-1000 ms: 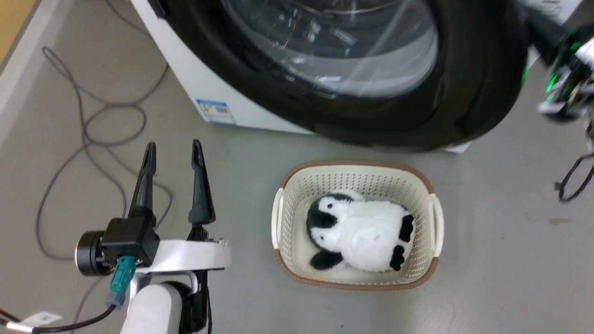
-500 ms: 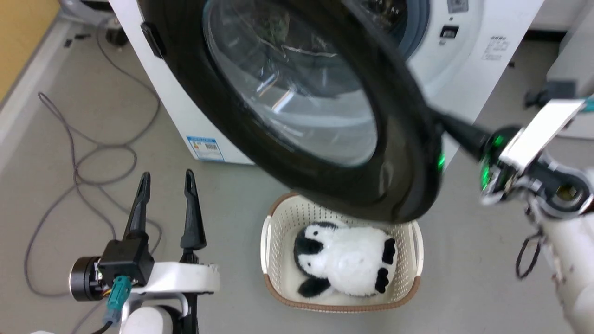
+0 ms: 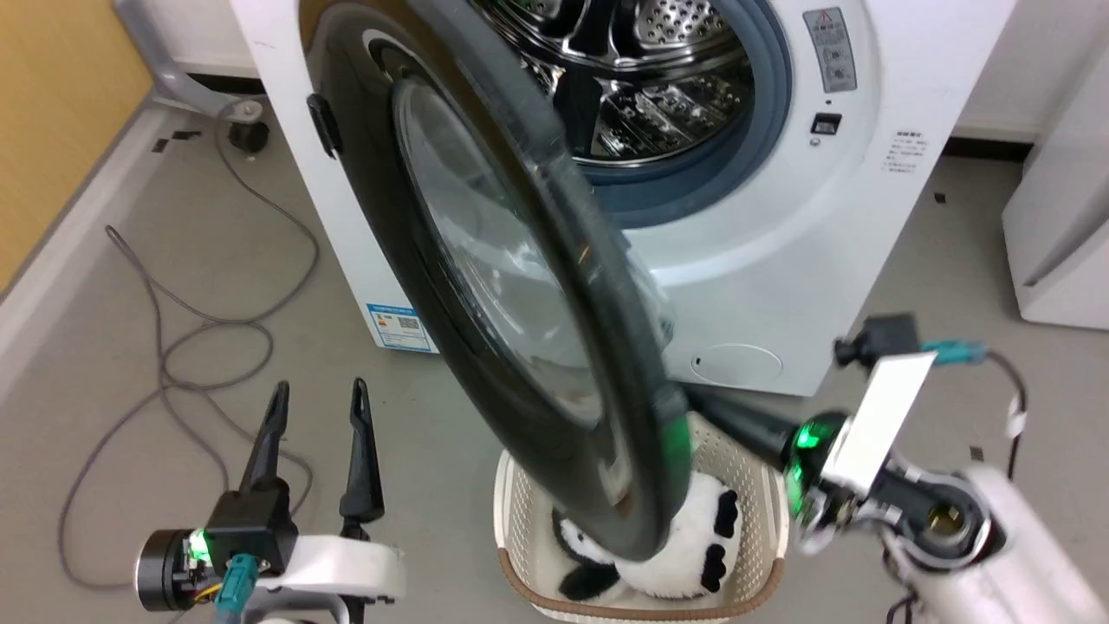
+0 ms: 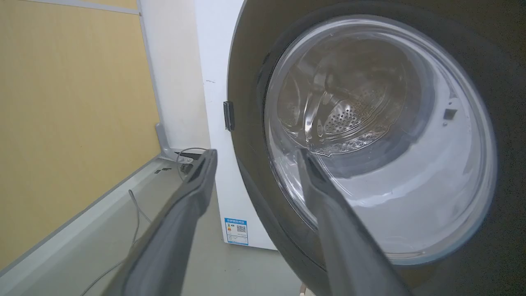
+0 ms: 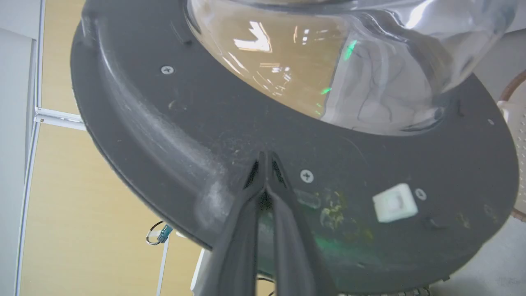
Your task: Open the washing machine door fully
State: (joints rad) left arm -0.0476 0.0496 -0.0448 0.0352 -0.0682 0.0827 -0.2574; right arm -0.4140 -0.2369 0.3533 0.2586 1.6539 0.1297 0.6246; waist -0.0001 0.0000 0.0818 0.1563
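The washing machine (image 3: 780,234) is a white box with its steel drum (image 3: 641,78) exposed. The washing machine door (image 3: 364,225), a black disc with a bulging glass bowl, stands swung out on its left-side hinge, nearly edge-on to me. My right gripper (image 3: 706,406) is shut, with nothing between its fingers. In the right wrist view its tips (image 5: 265,156) lie against the door's grey inner face (image 5: 164,123) below the glass. At the lower left my left gripper (image 3: 317,390) hangs open and empty, facing the door's outer side (image 4: 246,102) from a distance.
A cream basket (image 3: 767,520) holding a penguin plush (image 3: 706,542) sits on the floor under the door's lower edge. Grey cables (image 3: 173,338) loop over the floor at the left. A yellow wall (image 3: 52,104) runs along the left and a white appliance (image 3: 1066,217) stands at the right.
The head camera has tilted up, so the drum shows now. The door has swung from face-on to nearly edge-on, with the right gripper following behind it. The left gripper stays open.
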